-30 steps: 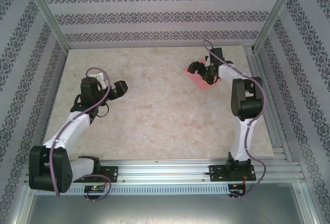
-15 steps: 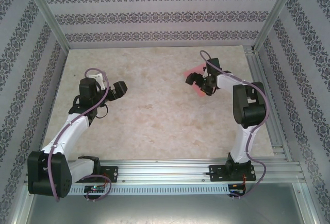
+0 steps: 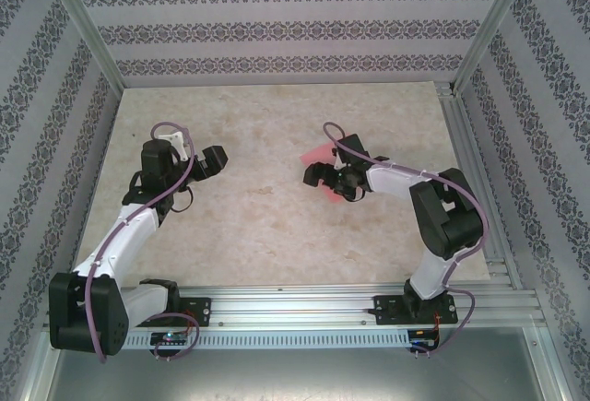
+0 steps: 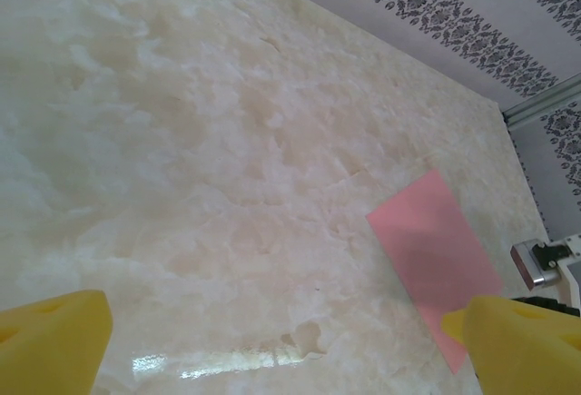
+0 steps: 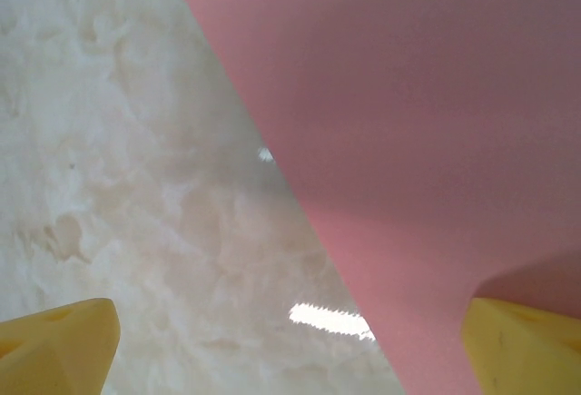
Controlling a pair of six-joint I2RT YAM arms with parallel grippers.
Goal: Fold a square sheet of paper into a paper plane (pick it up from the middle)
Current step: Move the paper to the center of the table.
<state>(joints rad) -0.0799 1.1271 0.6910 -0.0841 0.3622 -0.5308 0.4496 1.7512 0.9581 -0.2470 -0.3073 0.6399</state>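
The square sheet of paper is pink-red and lies flat, without folds, on the marble table right of the middle. My right gripper is open and low over its near edge, covering part of it. In the right wrist view the sheet takes up the upper right; the right gripper has one yellow fingertip on the paper and the other over bare table. My left gripper is open at the left with nothing in it, well apart from the sheet. In its wrist view the left gripper faces the sheet.
The marble table top is ringed by patterned walls and aluminium posts. A metal rail with both arm bases runs along the near edge. A rail also borders the right side.
My right gripper has swept left and toward the near edge, and the pink sheet has slid with it from the back right toward the middle. The left arm has stayed still.
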